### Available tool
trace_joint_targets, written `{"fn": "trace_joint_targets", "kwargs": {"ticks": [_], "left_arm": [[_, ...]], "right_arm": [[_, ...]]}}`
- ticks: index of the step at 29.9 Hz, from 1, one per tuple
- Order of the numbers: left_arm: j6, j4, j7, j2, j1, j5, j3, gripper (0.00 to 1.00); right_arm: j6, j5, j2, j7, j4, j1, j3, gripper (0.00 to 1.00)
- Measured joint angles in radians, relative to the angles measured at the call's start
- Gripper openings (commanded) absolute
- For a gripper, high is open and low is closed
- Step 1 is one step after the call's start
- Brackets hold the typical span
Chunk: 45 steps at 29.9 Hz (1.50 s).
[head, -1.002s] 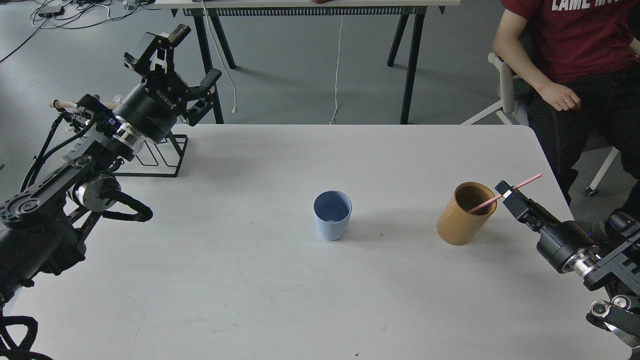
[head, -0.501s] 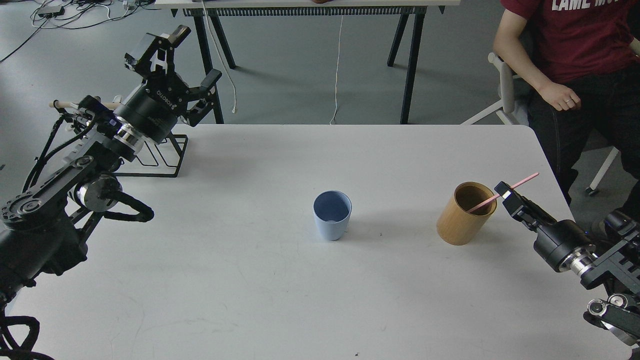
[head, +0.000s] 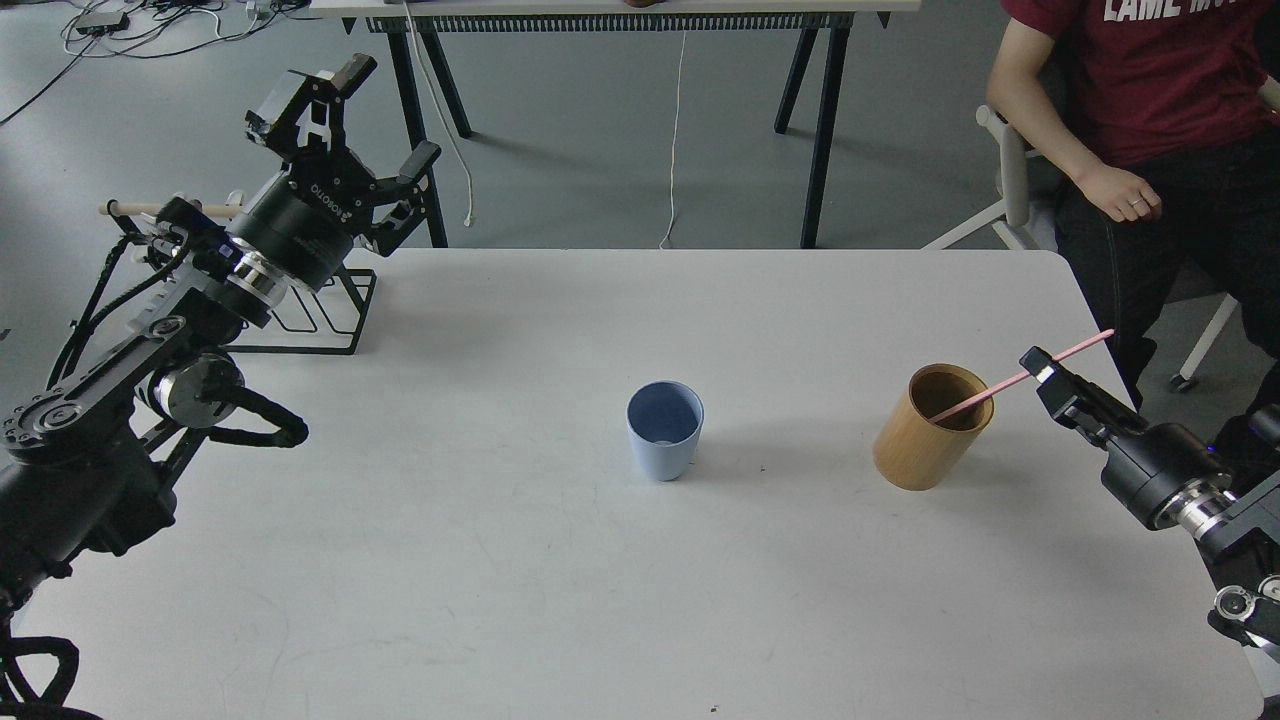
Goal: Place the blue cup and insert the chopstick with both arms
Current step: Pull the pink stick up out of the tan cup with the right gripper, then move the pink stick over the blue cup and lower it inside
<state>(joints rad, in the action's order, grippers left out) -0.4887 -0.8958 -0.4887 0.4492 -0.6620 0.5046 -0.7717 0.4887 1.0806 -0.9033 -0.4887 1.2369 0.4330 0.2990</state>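
The blue cup [head: 663, 440] stands upright and empty near the middle of the white table [head: 480, 560]. The pink chopstick [head: 985, 397] leans out of the tan wooden holder [head: 918, 445] to the right, with its lower end still inside the holder. My right gripper [head: 1040, 365] is shut on the chopstick just right of the holder's rim. My left gripper [head: 386, 116] is open and empty, raised over the table's far left corner, far from the cup.
A black wire rack [head: 325, 318] sits at the table's far left edge under my left arm. A seated person [head: 1140, 100] on a white chair [head: 1010, 170] is past the table's far right corner. Another table's black legs [head: 822, 120] stand behind.
My right gripper has moved right and slightly up with the chopstick, drawing it farther out of the wooden holder. My left arm has barely shifted.
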Motion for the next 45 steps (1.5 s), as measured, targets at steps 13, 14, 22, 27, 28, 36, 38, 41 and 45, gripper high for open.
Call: {"fn": "trace_joint_targets", "kwargs": {"ticks": [13,14,22,27,28,36,38,41,45], "left_arm": [[0.0,0.002,0.0,-0.009,0.001,0.0,0.0,0.99],[0.0,0.004,0.0,-0.009,0.001,0.0,0.0,0.99],[0.0,0.056,0.0,-0.014,0.008,0.0,0.002,0.99],[0.0,0.067,0.0,-0.015,0.04,0.0,0.002,0.99],[0.0,0.07,0.0,-0.015,0.046,0.0,0.002,0.99],[0.0,0.09,0.0,-0.025,0.073,0.0,0.011,0.99],[0.0,0.09,0.0,-0.027,0.075,0.001,0.013,0.99],[0.0,0.091,0.0,-0.028,0.077,0.002,0.014,0.99],[0.0,0.091,0.0,-0.029,0.081,0.002,0.014,0.99]], "right_arm": [[0.0,-0.01,-0.259,0.0,0.269,0.013,0.091,0.01],[0.0,-0.012,-0.275,0.0,0.282,0.013,0.105,0.0],[0.0,-0.027,-0.285,0.0,0.297,0.067,0.175,0.0],[0.0,-0.03,-0.155,0.0,0.269,0.198,0.12,0.0],[0.0,-0.025,-0.122,0.0,0.253,0.236,0.084,0.0],[0.0,0.0,0.112,0.0,0.137,0.6,-0.351,0.0],[0.0,0.002,0.163,0.0,0.121,0.663,-0.421,0.0],[0.0,0.005,0.235,0.0,0.1,0.741,-0.513,0.01],[0.0,0.007,0.319,0.0,0.067,0.811,-0.619,0.01]]}}
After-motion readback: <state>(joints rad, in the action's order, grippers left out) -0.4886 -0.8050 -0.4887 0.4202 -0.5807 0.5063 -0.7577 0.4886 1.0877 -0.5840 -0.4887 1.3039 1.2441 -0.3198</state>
